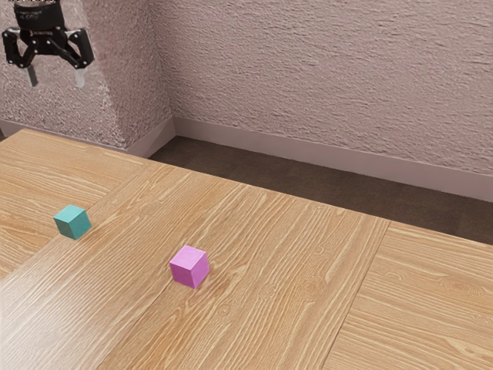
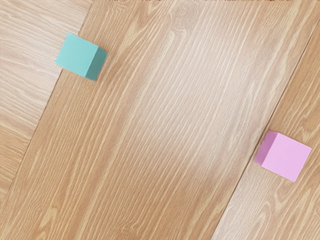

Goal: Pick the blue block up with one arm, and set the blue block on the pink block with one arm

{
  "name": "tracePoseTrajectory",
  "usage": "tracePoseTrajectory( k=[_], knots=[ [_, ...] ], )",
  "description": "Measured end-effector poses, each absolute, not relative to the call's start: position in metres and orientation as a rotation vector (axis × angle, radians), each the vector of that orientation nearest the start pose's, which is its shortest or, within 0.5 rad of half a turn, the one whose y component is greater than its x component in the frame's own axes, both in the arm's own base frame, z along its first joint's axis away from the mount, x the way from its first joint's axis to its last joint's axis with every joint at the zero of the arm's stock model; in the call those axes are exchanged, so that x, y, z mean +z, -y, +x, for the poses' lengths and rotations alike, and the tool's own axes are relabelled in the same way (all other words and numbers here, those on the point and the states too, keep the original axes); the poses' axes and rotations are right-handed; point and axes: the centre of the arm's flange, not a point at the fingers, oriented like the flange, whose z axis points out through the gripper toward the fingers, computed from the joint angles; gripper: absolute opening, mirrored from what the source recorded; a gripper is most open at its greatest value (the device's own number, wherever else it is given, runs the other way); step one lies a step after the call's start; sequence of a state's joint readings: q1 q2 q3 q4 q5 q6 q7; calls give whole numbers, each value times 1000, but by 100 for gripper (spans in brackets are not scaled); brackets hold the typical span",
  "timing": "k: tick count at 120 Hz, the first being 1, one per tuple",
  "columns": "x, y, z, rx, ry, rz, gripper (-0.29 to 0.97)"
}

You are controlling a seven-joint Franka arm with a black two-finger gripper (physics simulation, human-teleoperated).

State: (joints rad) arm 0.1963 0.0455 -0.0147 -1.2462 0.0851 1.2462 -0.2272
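Pincer [image 1: 55, 75] hangs high over the table [image 1: 323, 301], at the exterior view's upper left, in front of the rough pinkish wall [image 1: 323, 69]. Fingers spread, nothing between them: released and empty.

Blue block [image 1: 72, 221], closer to teal in tone, sits flat on the table toward the exterior view's left, well below the pincer and untouched. From the wrist camera the blue block [image 2: 80, 56] lies over a seam between two boards.

Pink block [image 1: 189, 266] rests on the table to the exterior view's right of the blue one and a little nearer the camera. The two are well apart. Its top face is bare. From the wrist camera the pink block [image 2: 284, 156] sits just past another board seam.

Progress, as I judge it: at the very start. No grasp made, nothing stacked. All of it is left: descend over the blue block, close on it, lift, carry across to the pink block, set down on top, let go.
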Motion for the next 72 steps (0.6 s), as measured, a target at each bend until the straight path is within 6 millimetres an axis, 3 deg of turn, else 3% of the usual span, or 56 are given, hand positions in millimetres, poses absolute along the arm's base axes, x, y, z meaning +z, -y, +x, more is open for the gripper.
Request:
tracePoseTrajectory(
  k=[14, 25, 33, 48, 64, 72],
  knots=[
    [721, -137, 510, 53, 691, -2983, 68],
    [821, -134, 458, -271, 693, -2967, 68],
    [855, -125, 427, -371, 674, -2956, 68],
    [866, -87, 419, -380, 520, -2994, 68],
    [864, -79, 419, -350, 464, -3007, 68],
    [850, -82, 433, -299, 451, -3015, 68]
  ],
)
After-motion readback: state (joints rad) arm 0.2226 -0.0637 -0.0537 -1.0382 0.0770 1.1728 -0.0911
